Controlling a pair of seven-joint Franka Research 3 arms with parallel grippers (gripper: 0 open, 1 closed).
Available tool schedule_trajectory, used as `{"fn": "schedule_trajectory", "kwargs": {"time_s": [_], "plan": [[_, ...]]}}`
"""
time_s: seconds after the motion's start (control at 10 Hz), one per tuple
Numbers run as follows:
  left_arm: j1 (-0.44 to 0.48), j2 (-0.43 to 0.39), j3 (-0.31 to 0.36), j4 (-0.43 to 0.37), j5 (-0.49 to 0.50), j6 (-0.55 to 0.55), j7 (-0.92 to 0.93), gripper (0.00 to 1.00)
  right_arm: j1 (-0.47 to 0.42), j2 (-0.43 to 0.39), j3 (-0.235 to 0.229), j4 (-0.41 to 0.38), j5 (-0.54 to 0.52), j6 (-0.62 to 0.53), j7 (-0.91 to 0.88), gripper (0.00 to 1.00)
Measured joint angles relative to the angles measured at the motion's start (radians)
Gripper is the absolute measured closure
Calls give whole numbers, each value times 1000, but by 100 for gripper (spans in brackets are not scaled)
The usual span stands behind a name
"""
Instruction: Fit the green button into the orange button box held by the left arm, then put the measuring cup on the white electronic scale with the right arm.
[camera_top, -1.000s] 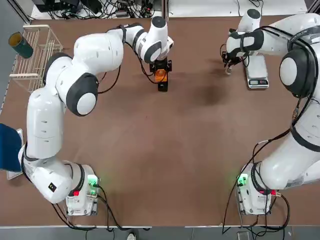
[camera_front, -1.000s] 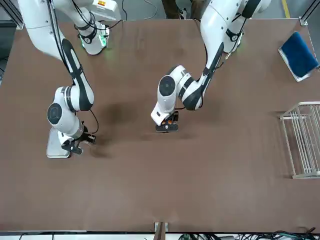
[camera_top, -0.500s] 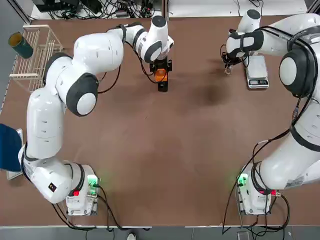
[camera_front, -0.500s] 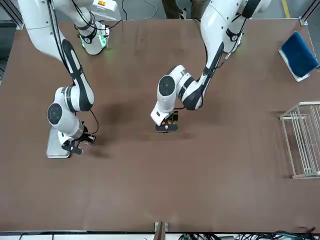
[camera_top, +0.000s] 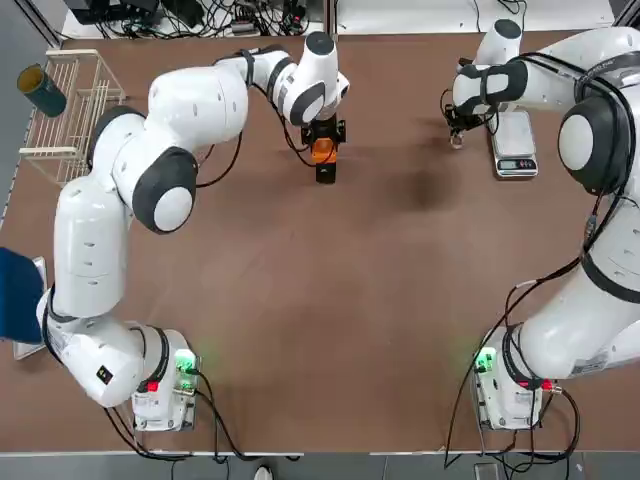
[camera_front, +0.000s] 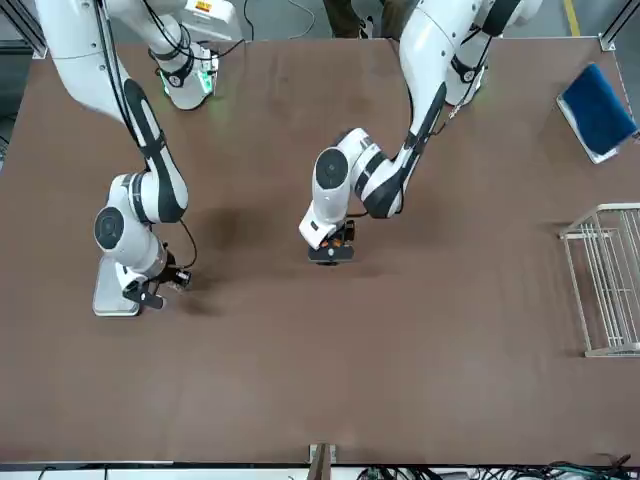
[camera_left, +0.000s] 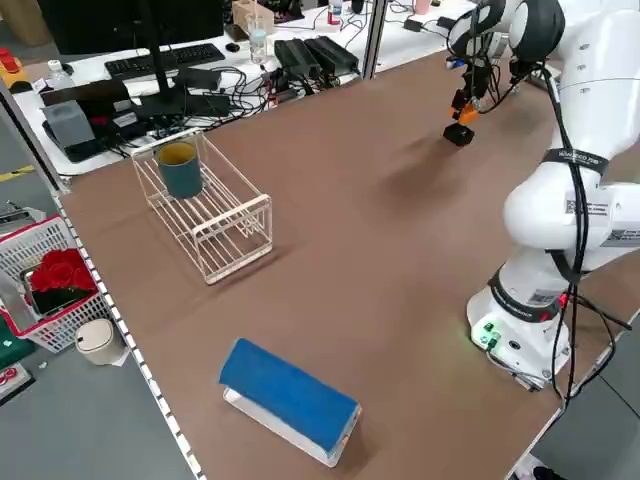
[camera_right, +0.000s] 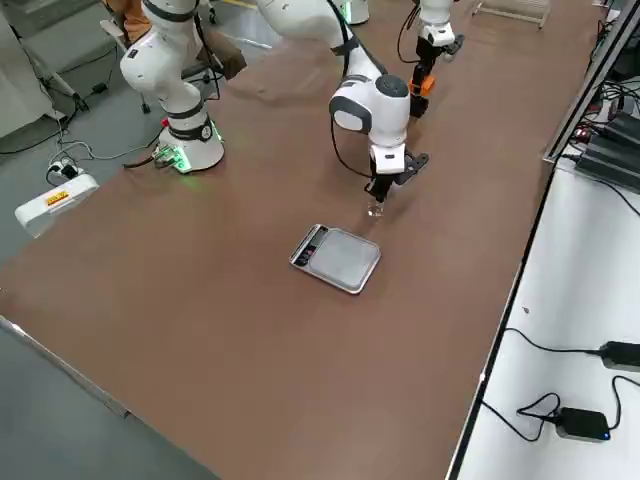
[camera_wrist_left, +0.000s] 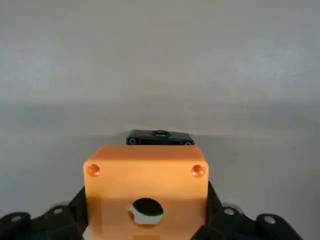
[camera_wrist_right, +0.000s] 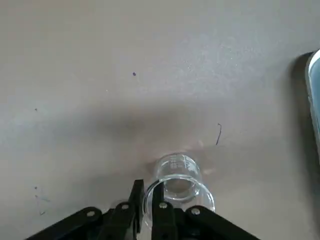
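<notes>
The orange button box (camera_wrist_left: 146, 185) sits between the fingers of my left gripper (camera_top: 322, 140), which is shut on its sides at the table's far middle; its round hole faces the wrist camera. The box (camera_top: 322, 151) is joined to a black block (camera_top: 325, 172). The green button shows dark through the box's hole. Far right, my right gripper (camera_wrist_right: 148, 202) is shut on the rim of the clear measuring cup (camera_wrist_right: 177, 185), one finger inside and one outside. The cup (camera_right: 376, 208) stands on the table beside the white electronic scale (camera_right: 338, 258), a short gap away.
A wire rack (camera_top: 75, 100) holding a teal cup (camera_top: 40, 90) stands at the far left corner. A blue-topped block (camera_top: 18, 295) lies at the left edge. The scale's rim (camera_wrist_right: 315, 85) shows at one side of the right wrist view.
My right gripper's fingers have come together on the measuring cup's rim. The left gripper with the orange box has shifted only slightly.
</notes>
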Motion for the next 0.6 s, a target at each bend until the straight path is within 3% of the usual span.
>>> {"fn": "schedule_trajectory", "kwargs": {"time_s": [0.6], "plan": [[-1, 18, -1, 13, 0, -3, -20, 14, 0, -1, -1, 11, 0, -37, 0, 90]]}}
